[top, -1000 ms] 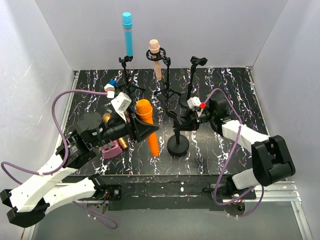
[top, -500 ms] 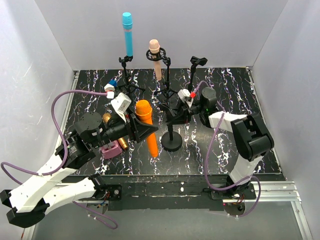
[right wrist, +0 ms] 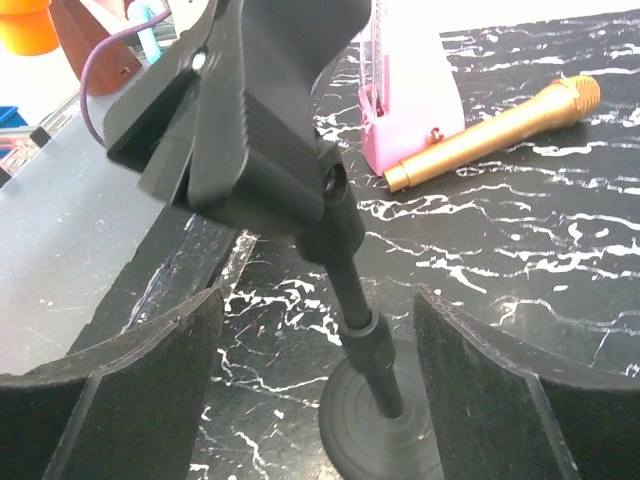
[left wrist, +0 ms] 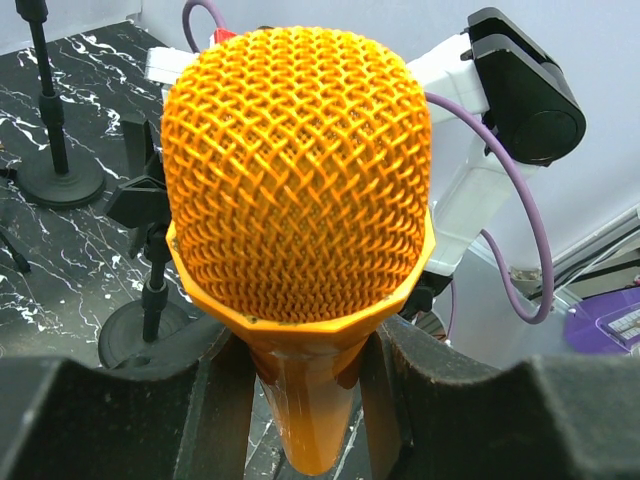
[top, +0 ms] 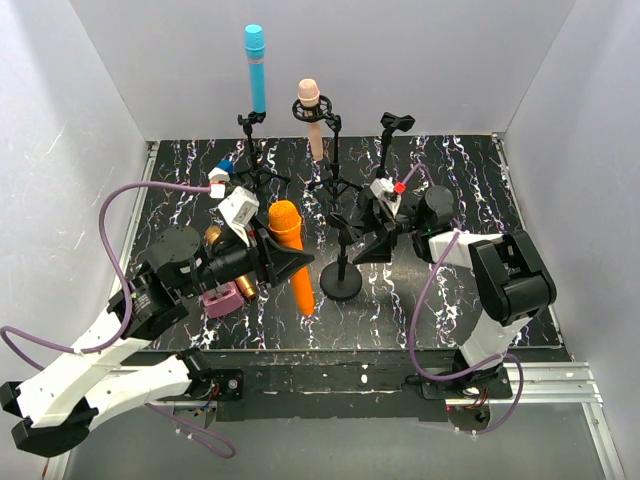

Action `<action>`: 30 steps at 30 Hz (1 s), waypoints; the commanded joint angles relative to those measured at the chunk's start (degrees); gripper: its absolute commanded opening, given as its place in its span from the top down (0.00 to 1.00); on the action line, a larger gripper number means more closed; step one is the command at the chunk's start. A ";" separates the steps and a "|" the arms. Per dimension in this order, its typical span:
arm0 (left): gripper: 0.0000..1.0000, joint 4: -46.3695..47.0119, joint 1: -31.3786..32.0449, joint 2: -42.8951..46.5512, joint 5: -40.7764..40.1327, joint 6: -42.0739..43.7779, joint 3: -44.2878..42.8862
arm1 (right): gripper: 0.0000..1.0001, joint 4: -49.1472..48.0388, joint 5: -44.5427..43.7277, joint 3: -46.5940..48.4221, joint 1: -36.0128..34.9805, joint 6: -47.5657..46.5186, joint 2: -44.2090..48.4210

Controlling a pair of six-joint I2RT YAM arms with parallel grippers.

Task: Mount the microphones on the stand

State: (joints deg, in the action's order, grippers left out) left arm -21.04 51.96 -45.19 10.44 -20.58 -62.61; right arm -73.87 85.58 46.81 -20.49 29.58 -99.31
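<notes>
My left gripper is shut on the orange microphone just below its mesh head, holding it off the table. To its right stands the round-based stand with an empty clip. My right gripper is open, one finger on each side of the pole and apart from it. At the back, the cyan microphone and the pale pink one sit upright in stands. The golden-brown microphone lies on the table.
A flat pink boxy object lies against the golden-brown microphone at the front left. Another stand with an empty clip is at the back right. White walls close in the table's left, back and right sides.
My right gripper has opened and let go of the stand pole, after sliding the stand a little to the left. The left gripper has kept the orange microphone almost still.
</notes>
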 commanded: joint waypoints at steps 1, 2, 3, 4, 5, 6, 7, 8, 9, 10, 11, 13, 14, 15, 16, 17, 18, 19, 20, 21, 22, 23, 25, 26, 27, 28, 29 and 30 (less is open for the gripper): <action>1.00 0.03 0.07 1.94 -0.24 0.28 -1.11 | 0.16 -10.77 -0.59 -2.24 3.25 3.98 4.38; 1.00 -0.06 0.07 2.47 -0.33 0.19 -1.02 | 0.16 -11.12 -0.59 -2.59 4.40 5.03 5.17; 1.00 -0.06 0.07 2.82 -0.50 0.19 -0.76 | 0.16 -11.30 -0.59 -2.95 5.62 6.44 5.87; 1.00 -0.06 0.07 3.26 -0.51 0.19 -0.50 | 0.15 -11.39 -0.68 -3.30 6.77 7.76 6.66; 1.00 -0.06 0.07 3.53 -0.77 0.19 -0.41 | 0.15 -11.65 -0.68 -3.91 8.17 8.81 7.63; 1.00 -0.06 0.07 3.79 -0.77 0.19 -0.23 | 0.15 -12.09 -0.59 -4.53 9.49 9.96 8.42; 1.00 -0.14 0.07 3.88 -0.77 0.10 -0.32 | 0.14 -12.61 -0.42 -5.23 10.46 11.27 9.39; 1.00 -0.06 0.07 3.97 -0.59 0.10 -0.32 | 0.14 -12.71 -0.41 -5.76 11.86 13.11 10.26; 1.00 -0.06 0.07 3.97 -0.51 0.10 -0.32 | 0.14 -12.79 -0.33 -6.11 12.92 14.96 11.32; 1.00 -0.06 0.07 3.97 -0.33 0.01 -0.23 | 0.14 -12.71 -0.24 -6.46 14.32 16.89 12.37; 1.00 -0.06 0.07 3.97 -0.24 0.01 -0.41 | 0.14 -11.75 -0.24 -6.64 15.56 19.26 13.17; 1.00 -0.06 0.07 4.06 -0.07 0.01 -0.32 | 0.14 -8.33 0.02 -6.81 17.49 22.26 15.27; 1.00 -0.06 0.07 4.14 0.02 0.01 -0.23 | 0.13 -5.79 -0.06 -7.08 18.20 22.45 16.68; 1.00 -0.06 0.07 4.23 0.02 0.10 -0.15 | 0.13 -2.20 -0.32 -7.43 18.81 21.58 18.26; 1.00 0.03 0.07 4.23 0.20 0.10 -0.23 | 0.13 4.02 -1.02 -7.43 18.99 19.05 19.66; 1.00 0.03 0.07 4.32 0.11 0.19 -0.15 | 0.13 13.74 -2.94 -6.82 19.00 14.32 22.20; 1.00 0.12 0.07 4.32 0.20 0.19 -0.14 | 0.13 26.45 -5.49 -4.73 18.91 7.57 24.58; 1.00 0.12 0.07 4.32 0.29 0.10 -0.06 | 0.12 47.55 -10.47 -0.79 18.56 -4.76 26.51; 1.00 0.12 0.07 4.32 0.37 -0.07 -0.06 | 0.11 76.91 -15.39 6.03 17.17 -18.37 27.49; 1.00 0.03 0.07 4.32 0.37 -0.25 -0.14 | 0.10 89.04 -21.19 12.63 14.37 -28.86 27.33; 1.00 0.03 0.07 4.41 0.55 -0.34 -0.23 | 0.10 94.38 -24.03 16.52 13.56 -29.32 26.63; 1.00 0.03 0.07 4.49 0.55 -0.51 -0.15 | 0.11 95.04 -23.88 19.26 13.90 -28.54 26.10; 1.00 -0.05 0.07 4.93 0.29 -0.78 -0.15 | 0.11 94.52 -26.15 21.56 14.25 -25.81 27.75; 1.00 -0.06 0.15 5.20 0.20 -0.87 -0.06 | 0.10 94.00 -28.60 21.83 14.08 -25.63 29.16; 1.00 -0.14 0.07 5.46 0.02 -0.95 -0.06 | 0.09 93.04 -30.98 21.57 13.73 -25.89 31.00; 1.00 -0.14 0.07 5.72 -0.33 -1.13 0.03 | 0.08 93.72 -33.26 21.66 13.03 -26.76 32.58; 1.00 -0.14 0.07 6.25 -0.50 -1.22 0.03 | 0.07 96.17 -34.85 22.18 11.89 -29.21 33.55; 1.00 -0.14 0.07 6.51 -0.68 -1.13 0.21 | 0.07 100.63 -35.48 23.49 10.66 -32.54 34.00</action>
State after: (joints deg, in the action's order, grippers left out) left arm -21.45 51.96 -40.56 10.41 -21.23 -62.59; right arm 9.56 59.31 66.98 -6.92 7.88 -69.04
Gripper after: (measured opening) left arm 0.371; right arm 0.923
